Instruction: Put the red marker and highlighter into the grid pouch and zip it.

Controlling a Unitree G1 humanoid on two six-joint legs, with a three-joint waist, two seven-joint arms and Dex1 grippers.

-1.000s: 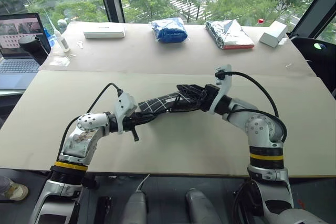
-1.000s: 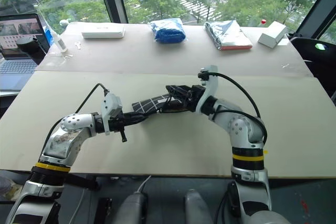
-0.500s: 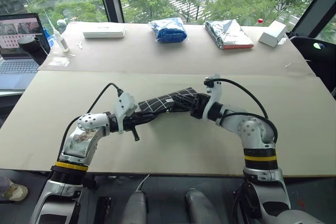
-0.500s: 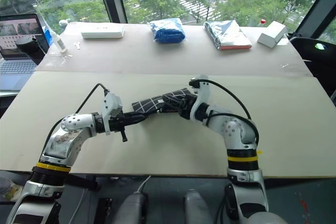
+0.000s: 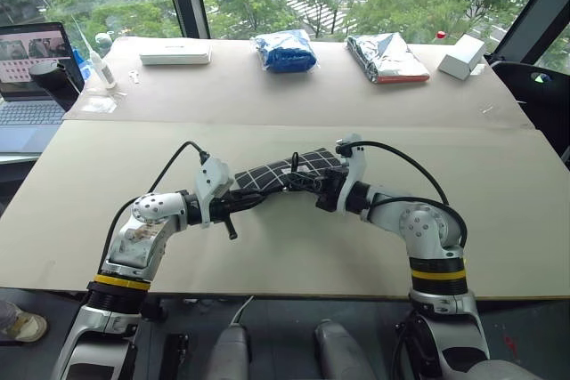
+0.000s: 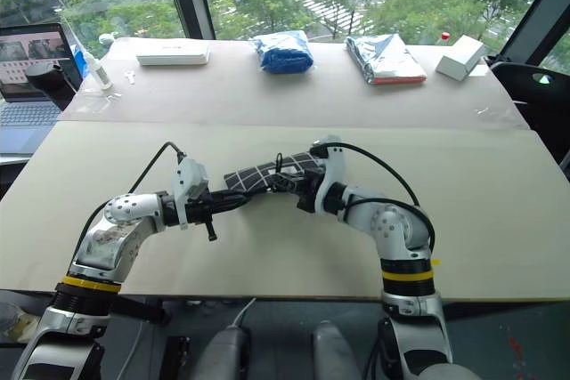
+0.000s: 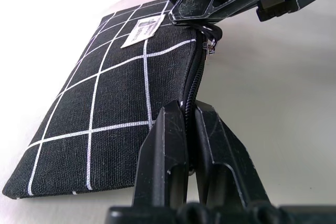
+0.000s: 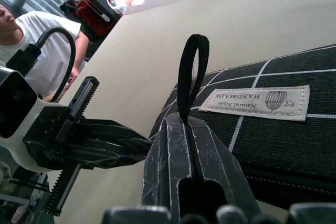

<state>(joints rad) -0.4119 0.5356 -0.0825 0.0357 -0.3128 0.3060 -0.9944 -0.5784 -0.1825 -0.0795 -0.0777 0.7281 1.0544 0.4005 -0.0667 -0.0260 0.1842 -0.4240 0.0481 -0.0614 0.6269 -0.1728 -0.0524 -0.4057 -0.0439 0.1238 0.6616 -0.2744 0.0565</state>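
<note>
Pouch is held up off the table between both arms, lying roughly level; left gripper has its fingers pressed tight on the zipper-edge corner of the pouch, seemingly to anchor that end so the fabric stays taut while the zip is pulled; right gripper has its fingers squeezed together on the black strap of the zipper pull, loop sticking up above the fingertips, beside the white label; in the left wrist view the pull sits partway along the zip with the right gripper's fingers on it; zip teeth between the two grippers look closed but can't be sure along the whole length; marker and highlighter likely inside the pouch, can't confirm; blue bag and silver bag lie well apart at the table's far side; judged step: zipping, near the end of the task
</note>
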